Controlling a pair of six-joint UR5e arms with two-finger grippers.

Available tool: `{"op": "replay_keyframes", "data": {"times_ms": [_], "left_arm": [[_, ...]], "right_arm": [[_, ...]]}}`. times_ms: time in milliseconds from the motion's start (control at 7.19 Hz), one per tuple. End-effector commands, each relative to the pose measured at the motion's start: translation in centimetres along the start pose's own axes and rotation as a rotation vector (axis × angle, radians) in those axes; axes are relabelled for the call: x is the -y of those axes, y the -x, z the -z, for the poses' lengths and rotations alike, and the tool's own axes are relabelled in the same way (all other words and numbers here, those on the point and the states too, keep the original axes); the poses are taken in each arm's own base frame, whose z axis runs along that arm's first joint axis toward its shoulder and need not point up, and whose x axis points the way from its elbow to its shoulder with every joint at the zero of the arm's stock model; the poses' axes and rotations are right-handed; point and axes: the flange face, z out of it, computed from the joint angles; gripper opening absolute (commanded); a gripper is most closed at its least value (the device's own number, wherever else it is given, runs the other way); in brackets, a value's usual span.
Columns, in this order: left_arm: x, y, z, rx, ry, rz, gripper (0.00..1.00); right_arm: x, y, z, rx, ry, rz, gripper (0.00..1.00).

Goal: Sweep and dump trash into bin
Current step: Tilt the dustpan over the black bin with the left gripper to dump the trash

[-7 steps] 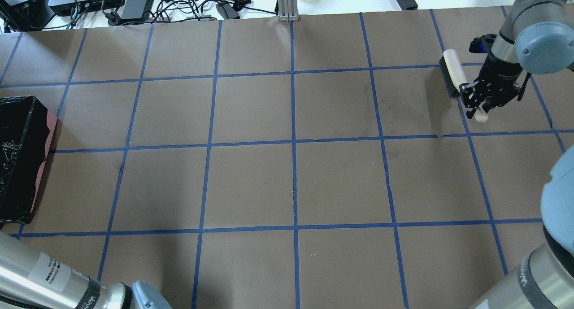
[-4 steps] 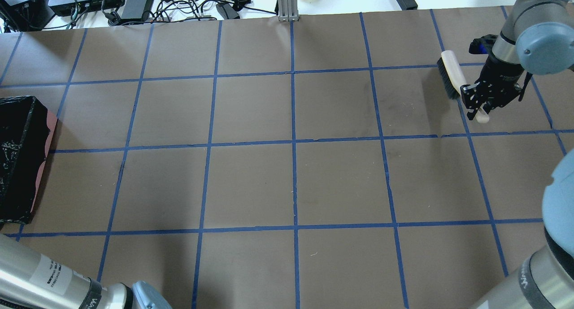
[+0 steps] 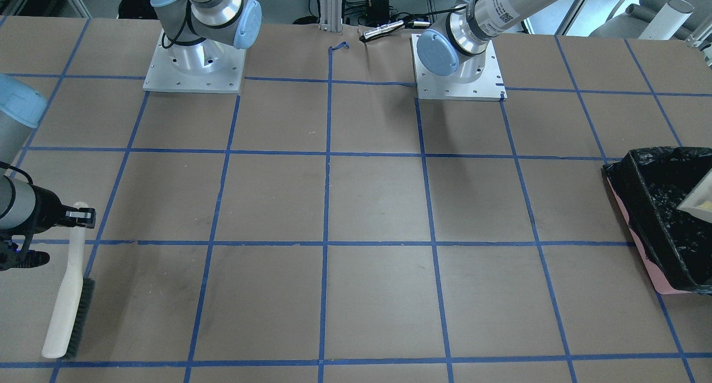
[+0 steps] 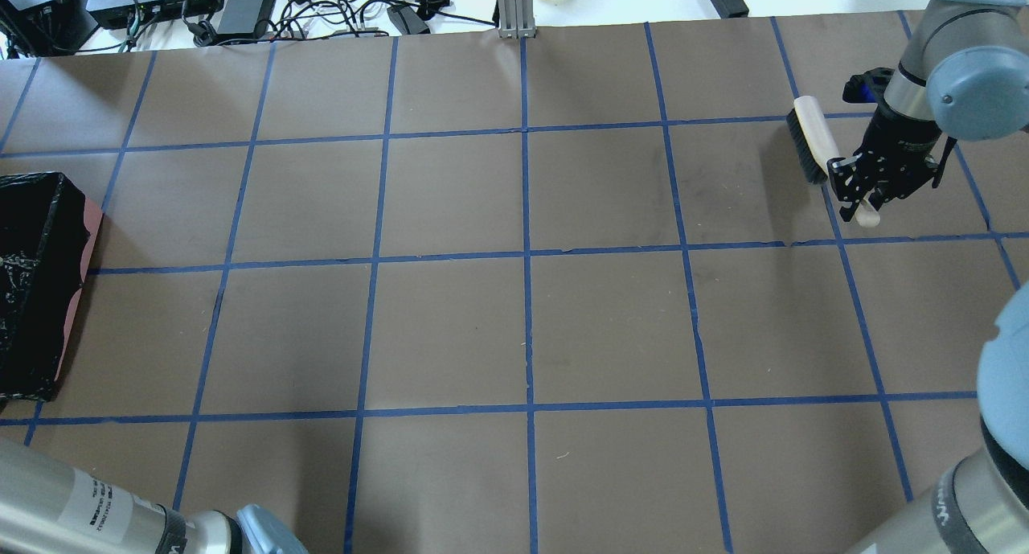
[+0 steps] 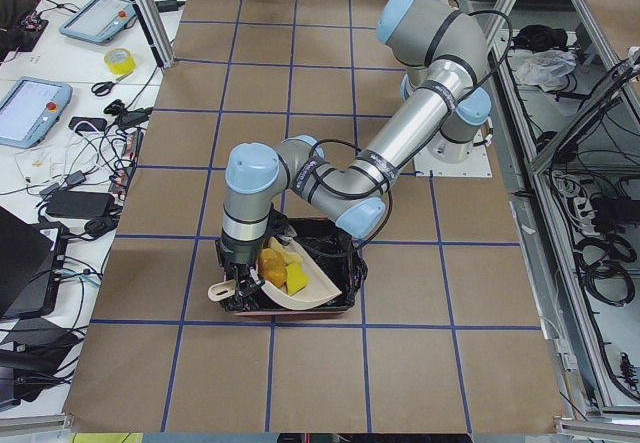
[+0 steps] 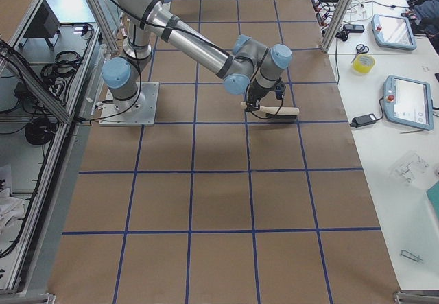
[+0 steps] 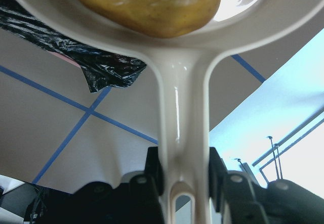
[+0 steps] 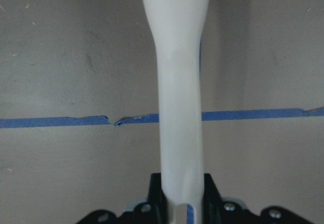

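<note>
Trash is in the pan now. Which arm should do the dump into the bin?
Left. The left gripper holds the loaded dustpan over the bin; tilting it should drop the trash. The right gripper holds the brush at the far end of the table.

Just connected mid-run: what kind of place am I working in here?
Most likely a robotics lab: arm bases bolted to a brown-papered table with a blue tape grid, teach pendants on a side bench, loose cables beyond the edge.
</note>
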Motion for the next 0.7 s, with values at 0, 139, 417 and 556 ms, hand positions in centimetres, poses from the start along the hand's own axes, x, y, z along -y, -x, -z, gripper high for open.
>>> {"op": "replay_keyframes", "data": {"times_ms": [0, 139, 417, 556], "left_arm": [[2.4, 0.4, 1.0, -0.013, 0.05, 0.0, 0.0], [3.3, 0.5, 1.5, -0.02, 0.078, -0.017, 0.0], [3.6, 0.5, 2.8, -0.03, 0.126, -0.036, 0.0], [3.6, 0.6, 2.9, -0.026, 0.129, -0.036, 0.0]], "right_arm": [[-0.4, 0.1, -0.2, -0.006, 0.016, 0.004, 0.0], [-0.8, 0.2, -0.9, -0.01, 0.027, 0.005, 0.0], [-0.9, 0.1, -0.8, -0.023, 0.028, 0.002, 0.0], [-0.9, 0.1, -0.8, -0.023, 0.028, -0.001, 0.0]]}}
